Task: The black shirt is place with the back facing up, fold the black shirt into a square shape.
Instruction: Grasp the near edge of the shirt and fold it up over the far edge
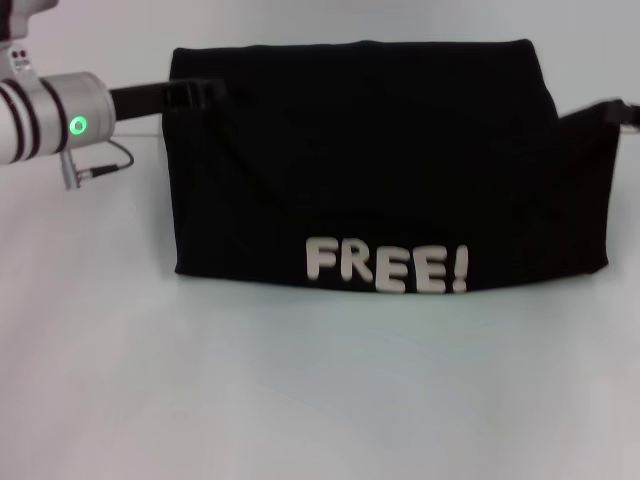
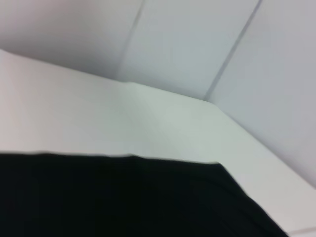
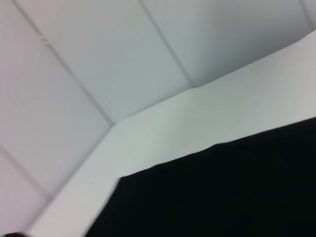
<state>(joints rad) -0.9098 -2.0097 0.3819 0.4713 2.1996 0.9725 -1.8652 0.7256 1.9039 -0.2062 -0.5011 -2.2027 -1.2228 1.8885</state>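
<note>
- The black shirt [image 1: 380, 160] fills the middle of the white table [image 1: 300, 400] as a wide dark block, its cream "FREE!" lettering [image 1: 386, 266] running along the near lower edge and facing the head camera.
- The cloth's far edge forms a straight horizontal line well above the lettering; on the shirt's right side the fabric slopes outward and down into a wider flap.
- The left gripper [image 1: 190, 94] sits at the shirt's upper left corner, its black fingers merging with the dark cloth there. Whether they are apart, together or clamped on fabric cannot be told.
- Behind that gripper, the left arm's white wrist [image 1: 50, 115] extends away from the shirt toward the frame edge, a green ring light [image 1: 78, 126] glowing on it and a thin cable looping beneath.
- The right gripper [image 1: 622, 112] shows only as a dark sliver at the shirt's upper right corner, at the edge of the head view; its finger state cannot be told either.
- Both wrist views show the shirt's black cloth [image 2: 123, 197] [image 3: 222, 192] close below the cameras, with bare tabletop beyond it and pale wall panels [image 2: 197, 44] past the table's far edge.
</note>
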